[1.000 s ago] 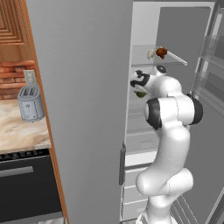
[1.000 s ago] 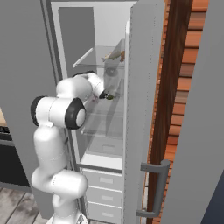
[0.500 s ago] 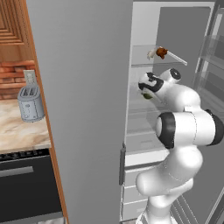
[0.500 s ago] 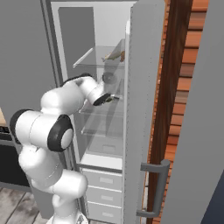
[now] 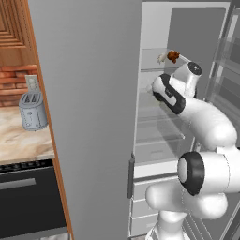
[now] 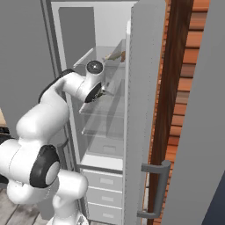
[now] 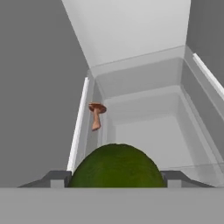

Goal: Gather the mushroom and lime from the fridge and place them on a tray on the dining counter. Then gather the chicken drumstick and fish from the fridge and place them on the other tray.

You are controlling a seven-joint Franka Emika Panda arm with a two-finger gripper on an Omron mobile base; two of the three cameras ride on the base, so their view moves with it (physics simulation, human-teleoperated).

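White fridge [image 5: 154,117] interior, door open, arm reaching onto the glass shelves.
Hand [image 7: 114,177] grips the lime [image 7: 116,166] between its fingers; the mushroom [image 7: 96,114] sits near the shelf's left edge beyond it.

Lighting read even and diffuse across my feeds; no single lamp direction could be picked out. The fridge [image 5: 154,122] interior came through bright white, its glass shelves faint and low in contrast. No hard cast shadows, only soft shading on the arm's curves. No glare or blown highlights seen. Both base views were slightly soft and pixelated, edges a bit jagged. In the hand view the lime [image 7: 116,166] sat dark and close, its outline soft; the mushroom [image 7: 96,115] was small but legible. No edge distortion noticed.
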